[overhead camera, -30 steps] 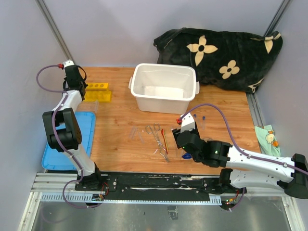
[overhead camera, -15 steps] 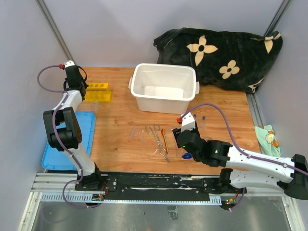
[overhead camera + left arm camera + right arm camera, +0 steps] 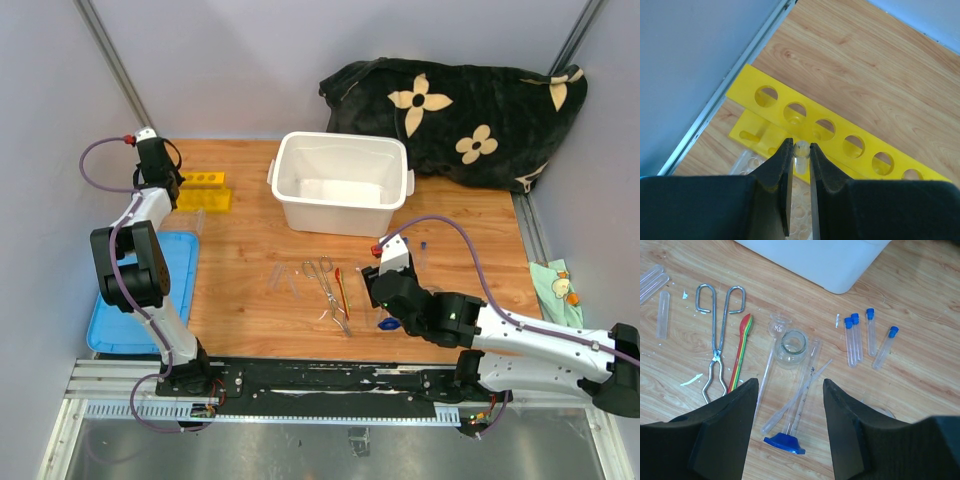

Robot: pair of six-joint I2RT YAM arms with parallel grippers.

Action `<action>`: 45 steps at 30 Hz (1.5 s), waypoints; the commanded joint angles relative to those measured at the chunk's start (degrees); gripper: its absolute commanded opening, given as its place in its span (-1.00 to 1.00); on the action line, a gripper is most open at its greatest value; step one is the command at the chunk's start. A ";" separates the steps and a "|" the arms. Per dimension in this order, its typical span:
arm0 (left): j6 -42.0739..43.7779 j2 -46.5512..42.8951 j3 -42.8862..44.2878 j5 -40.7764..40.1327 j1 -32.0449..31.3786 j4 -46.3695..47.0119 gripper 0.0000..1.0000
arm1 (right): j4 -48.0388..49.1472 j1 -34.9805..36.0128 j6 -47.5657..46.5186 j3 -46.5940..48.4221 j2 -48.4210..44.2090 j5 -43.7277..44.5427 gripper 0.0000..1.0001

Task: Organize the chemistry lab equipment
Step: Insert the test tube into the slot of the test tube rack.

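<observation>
My left gripper (image 3: 801, 150) is shut on a small clear tube (image 3: 801, 148), held just over the yellow holed tube rack (image 3: 855, 136) at the table's back left (image 3: 205, 190). My right gripper (image 3: 790, 385) hangs open above the blue-based glass piece (image 3: 785, 442), which lies flat with a thin pipette (image 3: 800, 390) across it. A small glass flask (image 3: 790, 347) lies beyond it. Several blue-capped tubes (image 3: 855, 337) lie to the right. Metal tweezers (image 3: 717, 340) and the thin red-orange tool (image 3: 740, 355) lie to the left, with loose clear tubes (image 3: 662, 312) further left.
A white plastic bin (image 3: 340, 185) stands at the back centre, with the black flower-patterned blanket (image 3: 460, 110) behind it to the right. A blue lid (image 3: 180, 270) lies by the left arm. A clear dimpled tray (image 3: 747, 160) lies beside the rack. A small cloth (image 3: 555, 285) sits at the right edge.
The right arm has drifted very slightly to the right. The left gripper stays over the rack with the tube in it.
</observation>
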 commanded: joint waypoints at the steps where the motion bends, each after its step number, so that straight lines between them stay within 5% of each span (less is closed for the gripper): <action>1: -0.92 0.29 -1.13 -0.01 0.36 2.51 -0.99 | 0.54 -0.88 0.29 -1.04 -1.23 0.58 0.12; 14: -2.19 1.88 -0.94 1.51 0.29 1.18 -0.79 | 0.53 -0.88 0.65 -1.80 -2.64 0.39 0.12; 21: -2.38 2.11 -0.25 2.02 0.32 0.02 -0.31 | 0.48 -0.91 0.77 -1.85 -2.27 0.47 0.12; 32: -3.84 -0.06 0.25 2.84 0.28 -2.34 -0.21 | 0.52 -0.95 1.14 -1.90 -2.90 -0.45 0.12; 34: -5.05 -1.43 0.48 3.57 0.27 -3.52 0.00 | 0.46 -0.92 1.26 -1.79 -2.91 -1.05 0.12; 40: -8.82 -9.58 -1.69 9.30 0.17 -6.67 0.06 | 0.54 -0.95 0.86 0.22 -1.02 -4.84 0.11; 45: -11.94 -19.08 -6.68 17.79 -0.57 -7.89 0.31 | 0.24 -0.88 0.59 2.99 2.41 -7.53 0.10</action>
